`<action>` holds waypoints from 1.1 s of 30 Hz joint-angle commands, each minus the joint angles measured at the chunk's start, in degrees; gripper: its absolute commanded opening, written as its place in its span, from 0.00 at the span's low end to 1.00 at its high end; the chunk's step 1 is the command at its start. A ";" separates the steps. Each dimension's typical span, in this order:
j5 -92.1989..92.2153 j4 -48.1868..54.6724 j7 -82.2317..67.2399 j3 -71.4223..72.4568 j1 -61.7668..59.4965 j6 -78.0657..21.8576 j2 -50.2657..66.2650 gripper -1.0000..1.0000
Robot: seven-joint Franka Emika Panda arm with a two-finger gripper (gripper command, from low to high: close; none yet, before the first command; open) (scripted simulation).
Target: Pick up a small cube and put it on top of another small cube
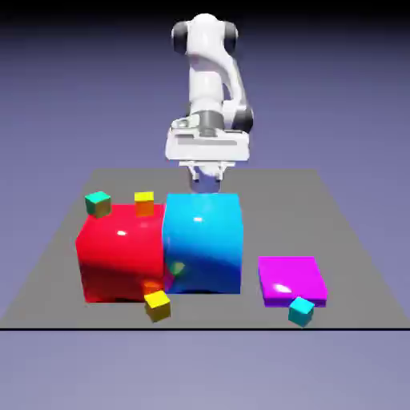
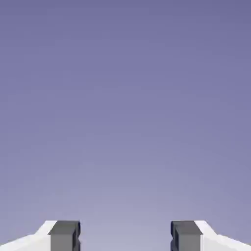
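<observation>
So the biggest things are the blue block (image 1: 202,243) mid-frame and the red block (image 1: 124,255) just left of it, both glossy and way too chunky to be the pick. Next down is the flat magenta slab (image 1: 291,279), lower right.

The small cube (image 1: 158,307) you want is the golden-yellow one, lower left of center, in front of the red block. My guess: light, stiff, maybe a bit slick, not fragile. It sits turned at an angle, so I'd twist to match, pinch two opposite side faces about mid-height, and go easy or it'll skid.

Gripper (image 2: 125,236) is spread wide with nothing between the tips, only backdrop in the hand view.
</observation>
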 commanded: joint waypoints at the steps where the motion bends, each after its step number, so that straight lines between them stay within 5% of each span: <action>1: -0.19 1.65 -0.87 -0.73 0.48 -1.89 2.08 0.50; 33: -6.14 54.32 -28.83 -24.03 15.95 -62.34 68.53 0.50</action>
